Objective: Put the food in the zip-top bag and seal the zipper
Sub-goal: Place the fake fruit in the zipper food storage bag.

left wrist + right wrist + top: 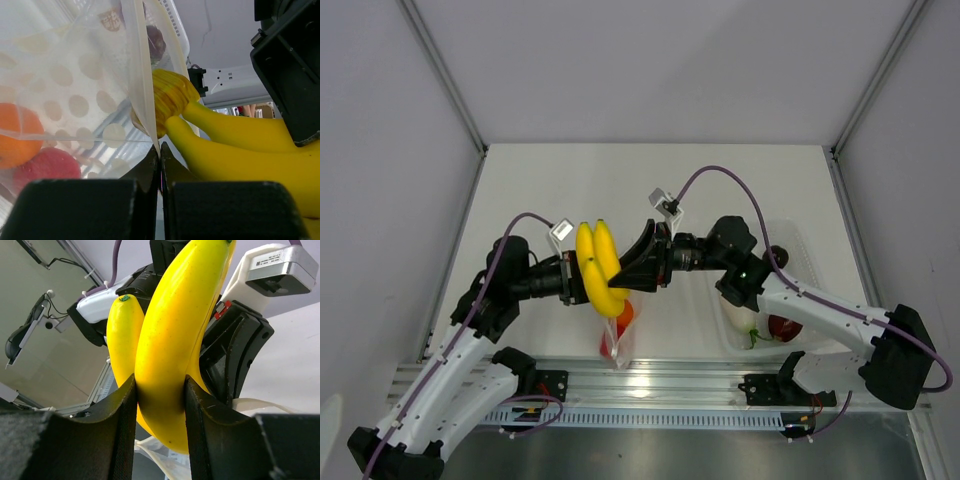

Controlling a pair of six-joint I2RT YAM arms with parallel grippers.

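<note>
The yellow banana bunch [598, 262] hangs in the air between both arms, with my right gripper [160, 381] shut on one banana [167, 330]. My left gripper [160, 150] is shut on one edge of the zip-top bag [75, 95], which hangs below it [618, 338]. An orange ball [17, 135] and a red fruit [47, 167] lie inside the bag. The banana's stem end [172, 97] sits right against the bag's edge. I cannot pick out the zipper strip itself.
A clear ridged tray [800, 245] at the right holds a white oblong piece [735, 315] with a green stem, a red fruit and a dark purple piece [777, 255]. The metal rail [650, 385] runs along the near edge.
</note>
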